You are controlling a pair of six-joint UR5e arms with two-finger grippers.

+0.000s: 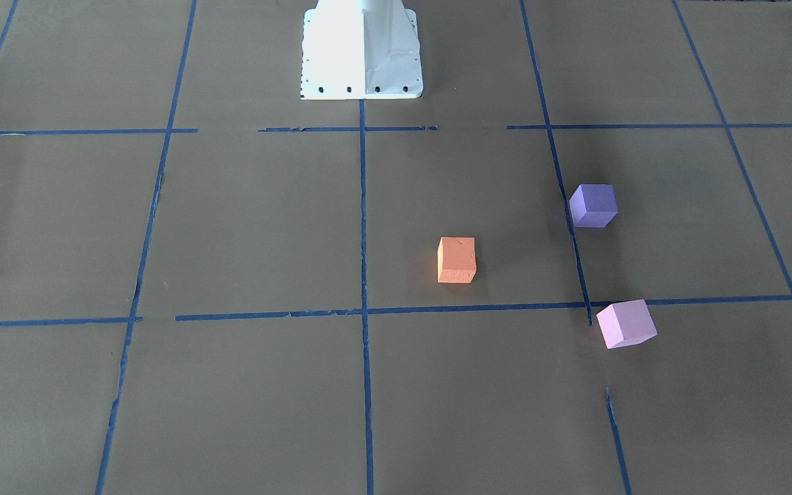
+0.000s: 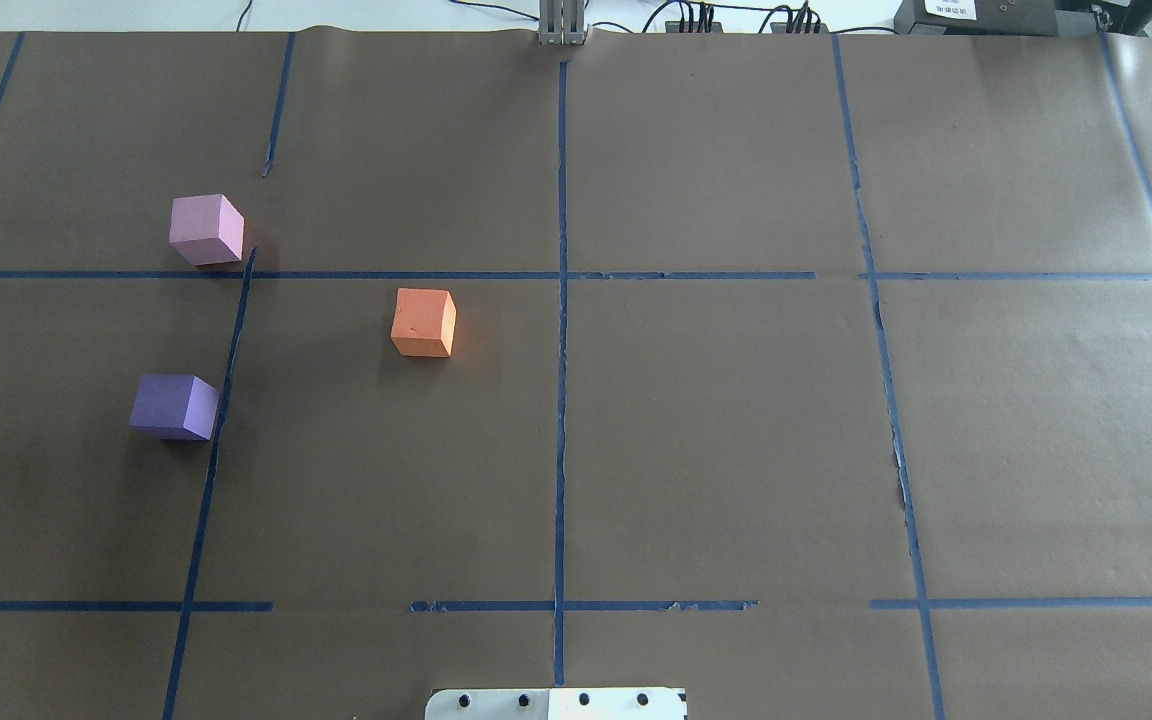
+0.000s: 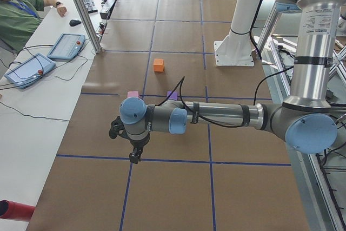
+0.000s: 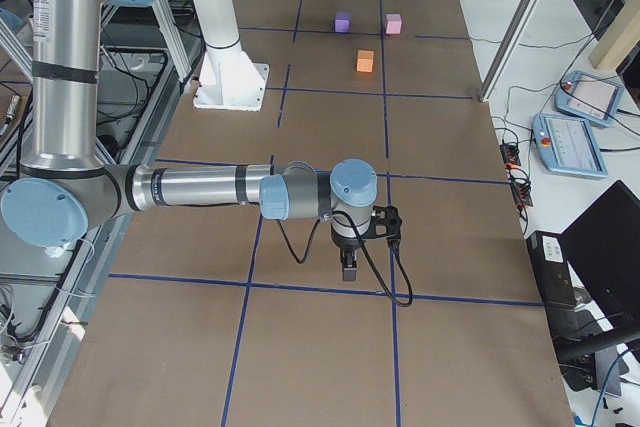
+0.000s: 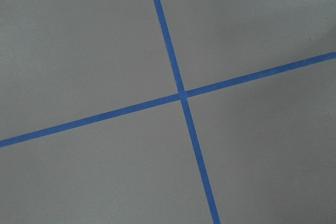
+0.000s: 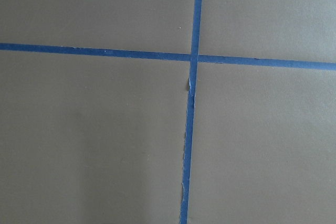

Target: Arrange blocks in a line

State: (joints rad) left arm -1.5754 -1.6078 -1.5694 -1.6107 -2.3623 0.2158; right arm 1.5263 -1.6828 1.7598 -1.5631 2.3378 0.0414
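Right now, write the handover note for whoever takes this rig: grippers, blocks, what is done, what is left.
Left gripper: away from the blocks, over bare table; I cannot tell whether it is open or shut.
Right gripper: the same, at the table's other end. Neither holds a block.
Blocks: all three lie on the robot's left half, apart from one another. The pink block is farthest out and the purple block nearer the robot, both by one tape line. The orange block is off toward the centre.
Done: nothing; they form a triangle.
Left: bring all three into one line, probably by moving the orange block.
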